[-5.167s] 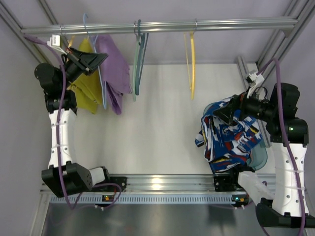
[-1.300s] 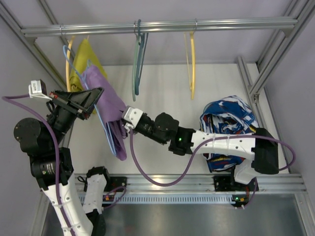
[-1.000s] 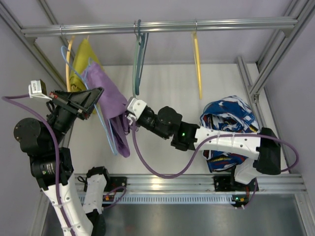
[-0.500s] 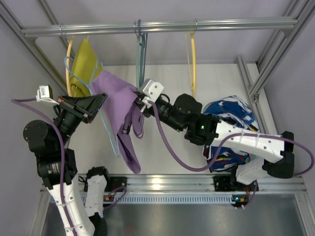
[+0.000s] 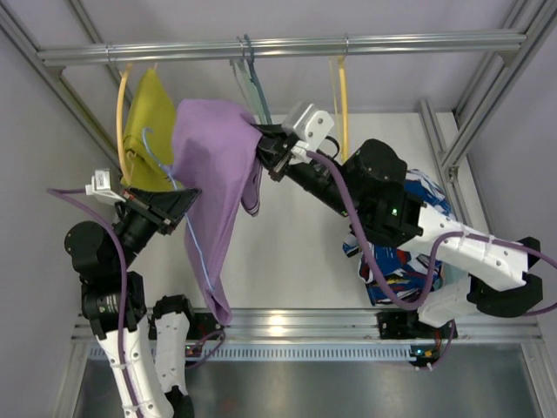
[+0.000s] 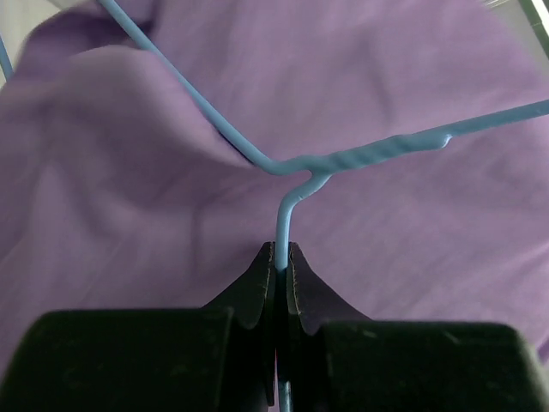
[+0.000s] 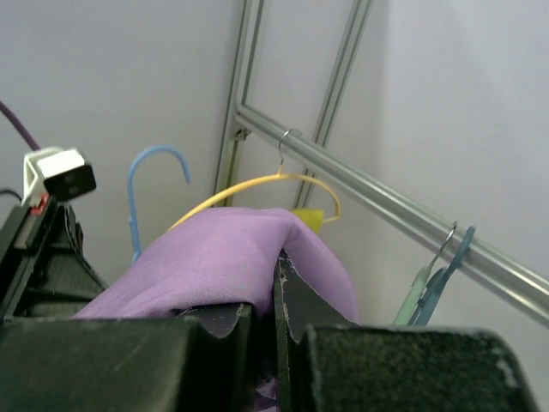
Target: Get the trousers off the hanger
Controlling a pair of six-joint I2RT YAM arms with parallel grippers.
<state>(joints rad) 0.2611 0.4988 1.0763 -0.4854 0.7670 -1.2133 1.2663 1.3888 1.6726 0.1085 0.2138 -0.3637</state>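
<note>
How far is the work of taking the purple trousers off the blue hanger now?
Done: the hanger is off the rail, its neck pinched in the left gripper. In hand: the right gripper is shut on the trousers. Left: the cloth is not yet free of the wire.

Pale grey walls [image 7: 129, 69], white tabletop [image 5: 287, 252], aluminium rail [image 5: 418, 42] overhead, even light

Right pincer [image 7: 276, 292] clamped on lilac trousers [image 7: 214, 257], blue hanger [image 7: 131, 197] at left, yellow hanger [image 7: 283, 176] on rail [image 7: 386, 203] behind
</note>
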